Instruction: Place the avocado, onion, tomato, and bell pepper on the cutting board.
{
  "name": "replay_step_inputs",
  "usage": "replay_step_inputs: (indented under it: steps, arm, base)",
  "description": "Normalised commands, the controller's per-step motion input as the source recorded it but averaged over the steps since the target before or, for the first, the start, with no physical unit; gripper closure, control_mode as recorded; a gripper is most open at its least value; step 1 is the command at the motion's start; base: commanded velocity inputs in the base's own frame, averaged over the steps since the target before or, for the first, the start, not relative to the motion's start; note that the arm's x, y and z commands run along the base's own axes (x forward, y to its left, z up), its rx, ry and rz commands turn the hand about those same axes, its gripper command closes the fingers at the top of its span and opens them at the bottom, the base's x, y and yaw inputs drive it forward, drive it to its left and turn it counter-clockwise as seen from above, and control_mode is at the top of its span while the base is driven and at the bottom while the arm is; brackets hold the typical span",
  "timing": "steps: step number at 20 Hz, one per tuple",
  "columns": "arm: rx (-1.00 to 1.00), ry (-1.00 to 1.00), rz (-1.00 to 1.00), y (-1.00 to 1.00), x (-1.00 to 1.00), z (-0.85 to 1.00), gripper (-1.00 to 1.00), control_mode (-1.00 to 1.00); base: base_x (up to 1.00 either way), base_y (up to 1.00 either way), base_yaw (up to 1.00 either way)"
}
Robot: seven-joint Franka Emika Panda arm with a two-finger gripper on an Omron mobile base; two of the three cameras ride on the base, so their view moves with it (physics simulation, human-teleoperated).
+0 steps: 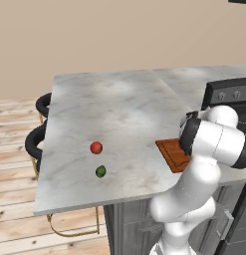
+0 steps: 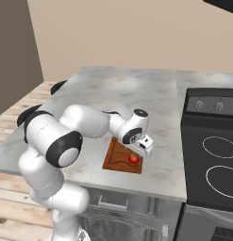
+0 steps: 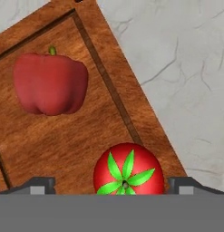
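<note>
My pincer (image 3: 111,185) is released, straddling the tomato (image 3: 128,170) sitting on the cutting board (image 3: 63,140) beside the bell pepper (image 3: 50,84). Lift straight up, no nudging. Avocado (image 1: 100,172) sits well left of board on table (image 1: 114,114).

Tomato (image 3: 128,170) and bell pepper (image 3: 50,84) on cutting board (image 3: 63,145); avocado (image 1: 100,172) on counter.

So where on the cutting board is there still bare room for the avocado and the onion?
The cutting board has bare wood between the bell pepper and the tomato, and left of the tomato. Its tomato corner is crowded, with the open gripper straddling the tomato. The avocado sits on open counter.
</note>
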Motion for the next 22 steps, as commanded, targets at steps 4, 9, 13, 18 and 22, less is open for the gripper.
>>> replay_step_inputs:
  steps: [4, 9, 13, 18, 22]
  arm:
    - [0.00, -0.04, 0.00, 0.00, -0.09, 0.42, -1.00, -1.00]
    - [0.00, -0.05, 0.00, 0.01, -0.06, 0.49, -1.00, -1.00]
    - [0.00, -0.03, 0.00, 0.14, -0.07, 0.48, -1.00, -1.00]
    - [-0.01, 0.00, 0.00, 0.36, -0.04, 0.36, -1.00, -1.00]
    - [-0.03, 0.02, 0.01, 0.60, -0.03, 0.22, -1.00, -1.00]
  base:
    - [0.00, 0.00, 0.00]
    - [0.00, 0.00, 0.00]
    - [0.00, 0.00, 0.00]
    - [0.00, 0.00, 0.00]
    - [0.00, 0.00, 0.00]
